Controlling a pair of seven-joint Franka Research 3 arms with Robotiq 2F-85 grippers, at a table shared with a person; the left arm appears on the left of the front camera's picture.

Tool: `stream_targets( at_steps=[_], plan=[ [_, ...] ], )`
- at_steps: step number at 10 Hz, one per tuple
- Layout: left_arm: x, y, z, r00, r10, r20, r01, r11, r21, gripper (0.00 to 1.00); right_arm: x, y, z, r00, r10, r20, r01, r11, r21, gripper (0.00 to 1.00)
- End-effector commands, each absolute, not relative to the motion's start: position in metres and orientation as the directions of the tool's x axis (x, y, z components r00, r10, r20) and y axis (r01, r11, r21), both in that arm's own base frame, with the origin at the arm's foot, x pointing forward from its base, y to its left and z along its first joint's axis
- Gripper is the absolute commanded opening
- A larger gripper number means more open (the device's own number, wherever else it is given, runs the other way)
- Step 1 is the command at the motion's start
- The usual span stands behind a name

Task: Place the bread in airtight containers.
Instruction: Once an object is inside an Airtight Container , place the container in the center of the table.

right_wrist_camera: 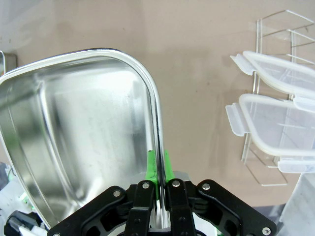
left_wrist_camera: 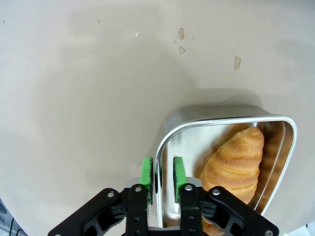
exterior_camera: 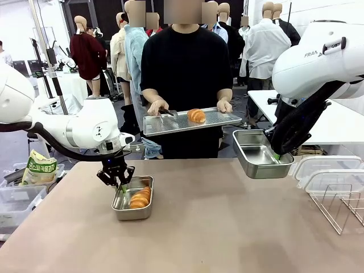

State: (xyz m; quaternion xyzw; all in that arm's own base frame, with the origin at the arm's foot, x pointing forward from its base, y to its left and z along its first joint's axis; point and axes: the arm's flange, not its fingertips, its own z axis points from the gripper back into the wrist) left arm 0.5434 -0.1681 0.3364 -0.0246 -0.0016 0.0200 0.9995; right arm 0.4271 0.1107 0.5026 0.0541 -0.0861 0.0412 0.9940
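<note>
On table (exterior_camera: 227, 227), left side: steel tub (exterior_camera: 131, 216) set down, croissant (exterior_camera: 140, 198) laid inside. Tub's wall straddled by left gripper (left_wrist_camera: 162, 172), pads slightly apart, wall not pinched. At right, empty tub (exterior_camera: 259, 156) held aloft, tilted, rim clamped by right gripper (right_wrist_camera: 158, 167). Second croissant (exterior_camera: 196, 115) seen on baking tray (exterior_camera: 170, 124) held by person (exterior_camera: 185, 62) across table.

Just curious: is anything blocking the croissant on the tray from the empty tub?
Nothing visible. The right gripper holds the tub lidless beside the tray; only air separates it from the croissant.
</note>
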Motion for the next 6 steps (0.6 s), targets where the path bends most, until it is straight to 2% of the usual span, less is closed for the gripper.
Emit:
stream_targets(
  at_steps=[1,2,3,6],
  plan=[
    [0.546,-0.1727,0.3417,0.999,0.05,0.011,-0.049,0.998,-0.041,0.68,0.4267,0.1096,0.5049,0.981,0.07,0.182,-0.09,0.991,0.102,0.0],
    [0.5447,-0.1737,0.344,0.998,0.055,0.014,-0.054,0.998,-0.04,0.87,0.4267,0.1096,0.5049,0.981,0.07,0.182,-0.09,0.991,0.102,0.0],
    [0.5437,-0.1738,0.3464,0.998,0.059,0.019,-0.058,0.998,-0.03,1.0,0.4267,0.1096,0.5049,0.981,0.07,0.182,-0.09,0.991,0.102,0.0],
    [0.5444,-0.1744,0.3481,0.997,0.071,0.015,-0.071,0.997,-0.012,1.0,0.4267,0.1096,0.5049,0.981,0.07,0.182,-0.09,0.991,0.102,0.0]
  ],
)
